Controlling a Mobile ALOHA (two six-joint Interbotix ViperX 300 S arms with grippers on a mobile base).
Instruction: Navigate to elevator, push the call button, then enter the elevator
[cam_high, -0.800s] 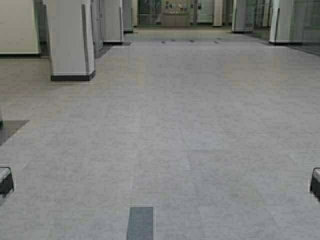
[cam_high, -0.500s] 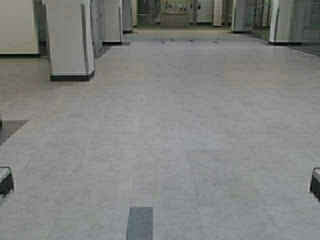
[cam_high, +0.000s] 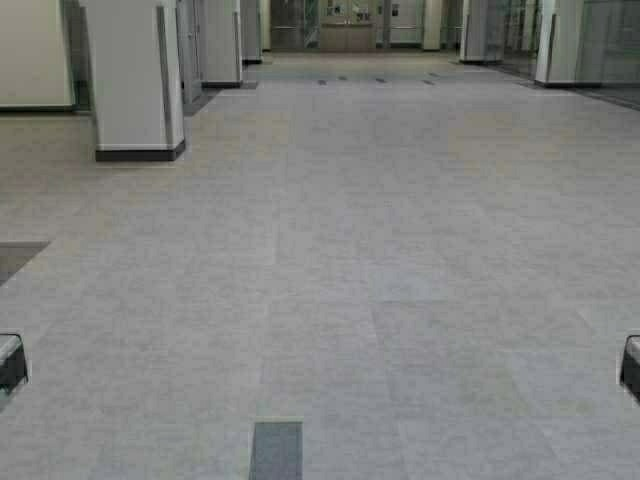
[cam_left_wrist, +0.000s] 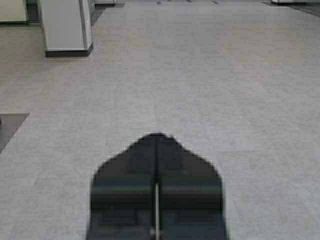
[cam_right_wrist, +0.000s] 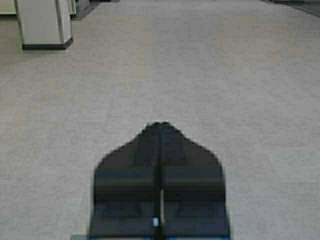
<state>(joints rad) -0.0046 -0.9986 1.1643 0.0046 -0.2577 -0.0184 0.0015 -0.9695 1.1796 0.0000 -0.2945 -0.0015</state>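
- High view: a wide hall of grey floor tiles (cam_high: 400, 250) runs ahead, with a white square pillar (cam_high: 135, 80) on the left and a dark floor inset (cam_high: 277, 450) near the bottom edge. The elevator and call button cannot be made out here. Both arms sit at the lower corners.
- Left wrist view: the left gripper (cam_left_wrist: 157, 137) hangs above the floor, its fingers pressed together, holding nothing.
- Right wrist view: the right gripper (cam_right_wrist: 160, 125) is likewise closed and empty.

Right hand (cam_right_wrist: 160, 126) closed, grey floor (cam_right_wrist: 225, 75), pillar (cam_right_wrist: 42, 22)
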